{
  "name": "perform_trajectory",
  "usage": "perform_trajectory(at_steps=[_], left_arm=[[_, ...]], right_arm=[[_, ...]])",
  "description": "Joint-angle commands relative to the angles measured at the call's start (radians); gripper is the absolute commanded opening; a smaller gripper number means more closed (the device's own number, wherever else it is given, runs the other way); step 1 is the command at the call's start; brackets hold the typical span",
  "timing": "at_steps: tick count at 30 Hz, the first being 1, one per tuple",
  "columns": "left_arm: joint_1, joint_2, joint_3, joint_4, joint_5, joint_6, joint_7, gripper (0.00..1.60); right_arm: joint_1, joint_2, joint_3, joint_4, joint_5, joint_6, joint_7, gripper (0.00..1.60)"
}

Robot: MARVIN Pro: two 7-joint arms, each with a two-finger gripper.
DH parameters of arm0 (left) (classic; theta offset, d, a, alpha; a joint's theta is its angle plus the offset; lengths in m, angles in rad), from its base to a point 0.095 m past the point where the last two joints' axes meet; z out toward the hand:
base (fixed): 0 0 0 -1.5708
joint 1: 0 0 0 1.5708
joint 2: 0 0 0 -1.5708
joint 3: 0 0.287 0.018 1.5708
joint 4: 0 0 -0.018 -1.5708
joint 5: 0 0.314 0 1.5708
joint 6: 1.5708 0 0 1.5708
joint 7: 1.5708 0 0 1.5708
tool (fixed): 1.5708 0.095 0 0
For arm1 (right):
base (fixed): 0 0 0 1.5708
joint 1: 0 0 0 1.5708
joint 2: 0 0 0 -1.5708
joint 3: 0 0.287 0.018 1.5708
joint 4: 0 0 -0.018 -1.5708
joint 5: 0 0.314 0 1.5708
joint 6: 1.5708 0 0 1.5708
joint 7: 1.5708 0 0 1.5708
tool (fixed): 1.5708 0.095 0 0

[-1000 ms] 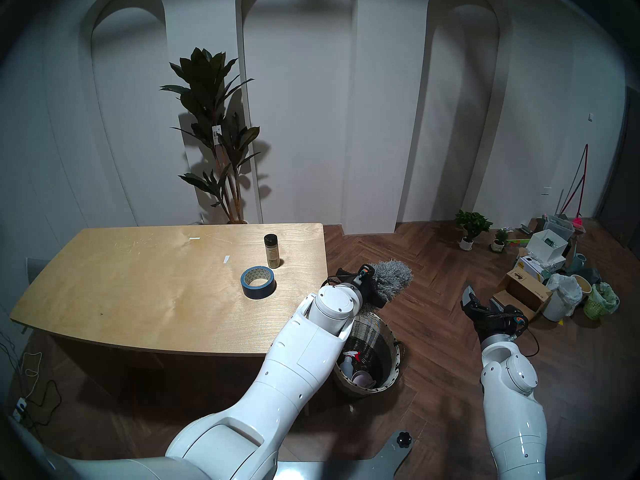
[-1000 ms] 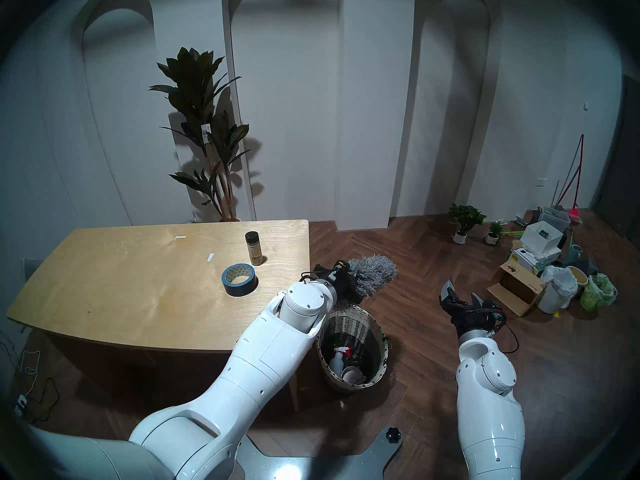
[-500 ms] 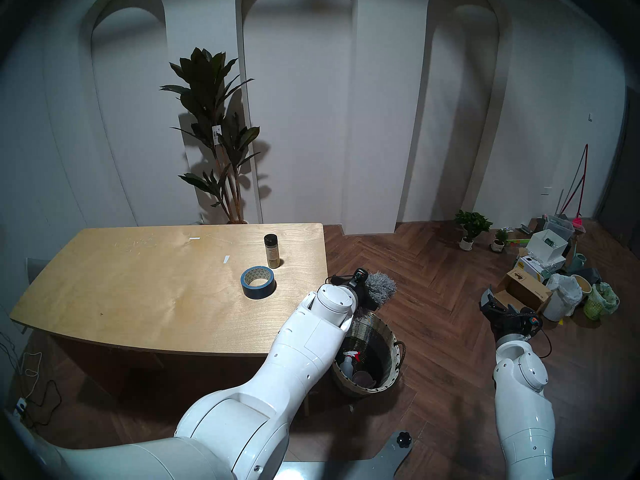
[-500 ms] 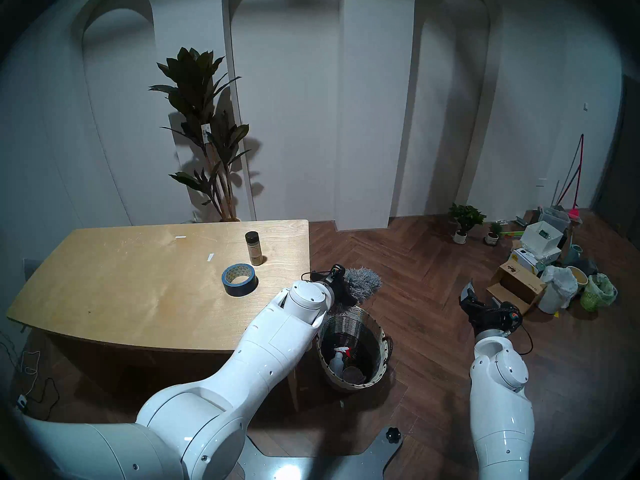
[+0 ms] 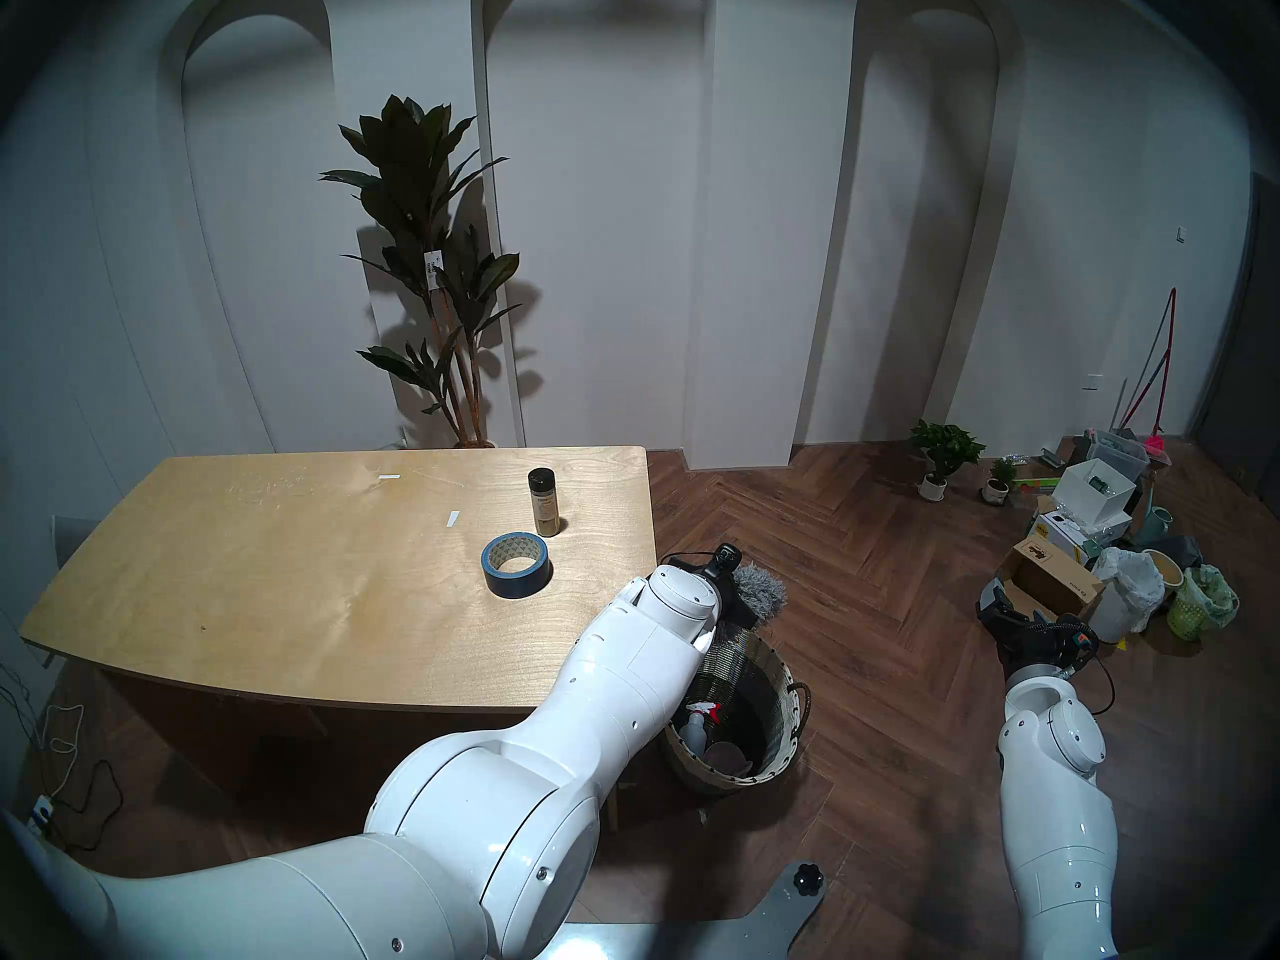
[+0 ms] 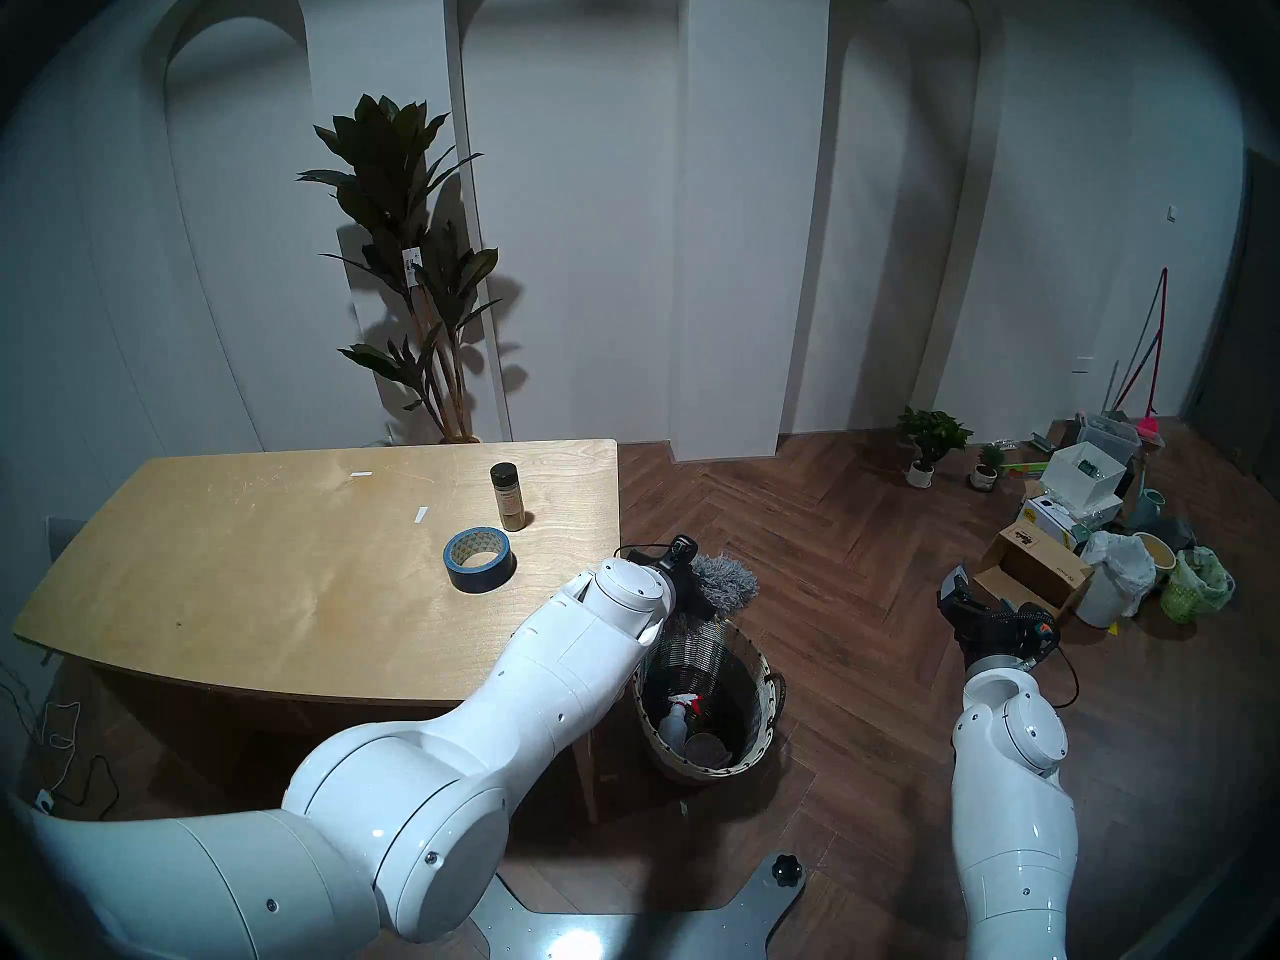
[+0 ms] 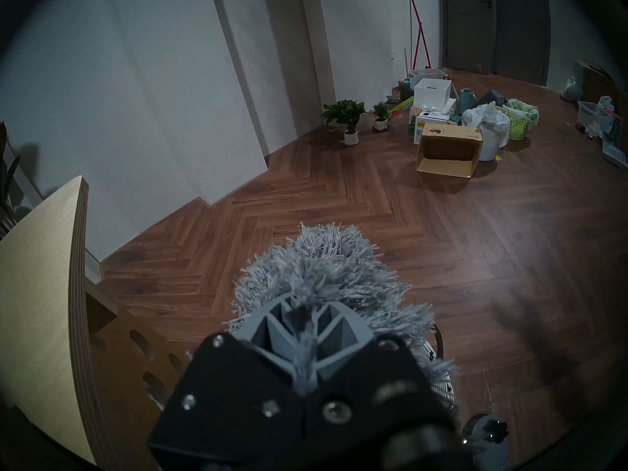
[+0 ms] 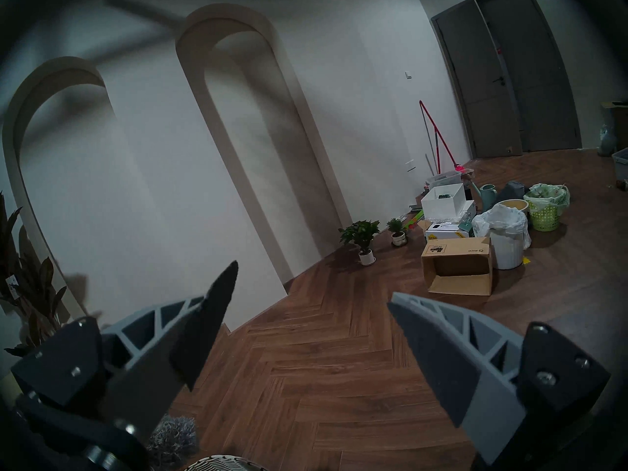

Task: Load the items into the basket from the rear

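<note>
My left gripper (image 5: 738, 602) is shut on a fluffy grey duster (image 5: 760, 589) and holds it over the far rim of the wicker basket (image 5: 792, 713), which stands on the floor by the table's right end. In the left wrist view the duster (image 7: 326, 276) sticks out past the closed fingers (image 7: 272, 327). The blue tape roll (image 5: 516, 564) and the black-capped bottle (image 5: 542, 501) stand on the wooden table (image 5: 277, 557). My right gripper (image 5: 1004, 602) is open and empty over the floor, well right of the basket; its wrist view (image 8: 312, 283) shows the jaws spread.
A white spray bottle (image 5: 696, 719) and a pink bowl (image 5: 724, 758) lie inside the basket. A cardboard box (image 5: 1053, 577), a white bin (image 5: 1125, 595) and a green mesh basket (image 5: 1198, 605) crowd the floor at the right. Small potted plants (image 5: 942, 456) stand by the wall.
My left gripper has drawn the duster back and down toward the basket, so less of it shows. My right gripper has moved right and lower, still open.
</note>
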Motion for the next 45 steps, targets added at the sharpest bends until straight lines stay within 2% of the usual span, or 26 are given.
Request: perform_trajectory(at_steps=[1, 2, 11, 18, 20, 26, 31, 36, 45], left_arm=[[-0.101, -0.033, 0.0, 0.052, 0.002, -0.012, 0.006, 0.9], [-0.106, -0.034, -0.002, 0.063, 0.003, -0.013, 0.008, 1.6], [-0.148, -0.041, -0.009, 0.141, 0.013, -0.032, 0.025, 1.6], [-0.189, -0.048, -0.016, 0.136, 0.017, -0.082, 0.049, 1.6], [-0.21, -0.04, -0.032, 0.098, 0.01, -0.12, 0.066, 1.6], [-0.242, 0.001, -0.054, 0.023, 0.016, -0.178, 0.11, 1.6], [-0.275, 0.036, -0.073, -0.066, 0.024, -0.253, 0.157, 1.6], [-0.287, 0.068, -0.086, -0.109, 0.031, -0.288, 0.185, 1.6], [-0.274, 0.2, -0.153, -0.222, 0.055, -0.31, 0.266, 1.6]], right_arm=[[0.024, 0.016, 0.002, -0.007, 0.0, -0.004, 0.004, 1.6], [0.025, 0.017, 0.002, -0.006, 0.0, -0.004, 0.003, 1.6], [0.038, 0.022, -0.004, 0.005, 0.005, -0.003, 0.007, 1.6], [0.048, 0.037, -0.025, 0.003, -0.003, 0.008, 0.022, 1.6], [0.062, 0.049, -0.04, -0.011, -0.002, 0.017, 0.033, 1.6], [0.088, 0.059, -0.084, -0.047, -0.018, 0.022, 0.058, 1.6], [0.103, 0.05, -0.147, -0.081, -0.04, 0.03, 0.082, 1.6], [0.111, 0.036, -0.197, -0.102, -0.05, 0.037, 0.099, 1.6], [0.134, -0.01, -0.351, -0.15, -0.085, 0.045, 0.139, 1.6]])
